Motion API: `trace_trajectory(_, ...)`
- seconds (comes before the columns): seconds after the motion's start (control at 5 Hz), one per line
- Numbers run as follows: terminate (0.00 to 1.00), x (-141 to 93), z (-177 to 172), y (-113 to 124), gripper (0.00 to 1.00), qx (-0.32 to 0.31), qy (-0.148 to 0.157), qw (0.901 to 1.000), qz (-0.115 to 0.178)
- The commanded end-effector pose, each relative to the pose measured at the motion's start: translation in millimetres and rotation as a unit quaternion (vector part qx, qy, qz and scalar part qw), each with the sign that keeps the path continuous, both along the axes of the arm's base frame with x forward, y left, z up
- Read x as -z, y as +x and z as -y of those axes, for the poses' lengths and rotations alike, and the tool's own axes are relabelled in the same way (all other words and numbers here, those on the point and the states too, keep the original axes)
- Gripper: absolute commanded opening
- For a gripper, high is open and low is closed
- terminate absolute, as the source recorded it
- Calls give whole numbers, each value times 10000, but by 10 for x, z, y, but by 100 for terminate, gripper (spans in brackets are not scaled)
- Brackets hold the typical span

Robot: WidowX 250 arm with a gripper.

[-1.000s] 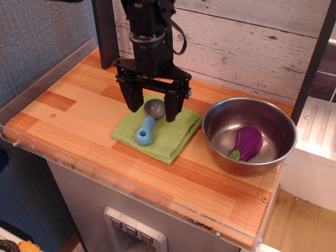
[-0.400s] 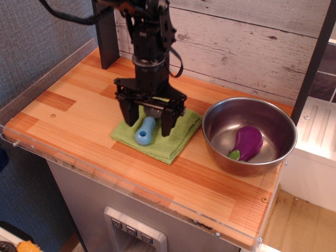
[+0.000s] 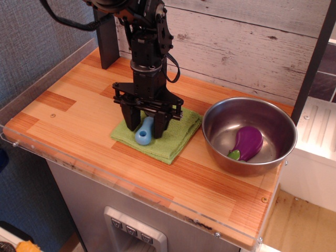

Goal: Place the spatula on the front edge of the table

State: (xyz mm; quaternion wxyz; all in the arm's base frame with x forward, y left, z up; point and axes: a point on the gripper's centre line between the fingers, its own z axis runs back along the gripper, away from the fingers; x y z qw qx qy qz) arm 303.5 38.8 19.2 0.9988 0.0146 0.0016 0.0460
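Observation:
The spatula (image 3: pixel 144 135) lies on a green cloth (image 3: pixel 173 137) on the wooden table (image 3: pixel 79 121). Its light-blue handle points toward the front, and its grey metal head is hidden behind the gripper. My gripper (image 3: pixel 145 127) is down on the cloth. Its two black fingers (image 3: pixel 131 122) stand on either side of the handle and press against it. The spatula still rests on the cloth.
A steel bowl (image 3: pixel 262 118) holding a purple eggplant toy (image 3: pixel 247 143) stands to the right of the cloth. A clear acrylic rim (image 3: pixel 131 186) runs along the table's front edge. A white plank wall (image 3: pixel 236 42) is behind, and a dark post (image 3: pixel 106 37) stands at the back left.
My gripper has come down from above the spatula's head onto the cloth. Its fingers have drawn in from a wide spread to the sides of the blue handle.

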Motion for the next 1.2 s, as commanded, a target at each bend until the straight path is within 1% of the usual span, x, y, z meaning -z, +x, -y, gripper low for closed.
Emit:
trace_trajectory(0.0, 0, -324, 125, 50, 0, 242, -37, 9989, 408)
trace_trajectory(0.2, 0, -510, 257, -55, 0, 351, -188, 9976, 569)
trace_trajectory(0.4, 0, -580, 445, -274, 0, 543, -345, 9963, 565)
trace_trajectory(0.6, 0, -417, 578, -485, 0, 816, -287, 9960, 232)
trace_trajectory(0.8, 0, -276, 575, -640, 0, 866, -236, 9960, -41)
trace_trajectory(1.0, 0, -171, 540, -713, 0, 794, -275, 9963, -177)
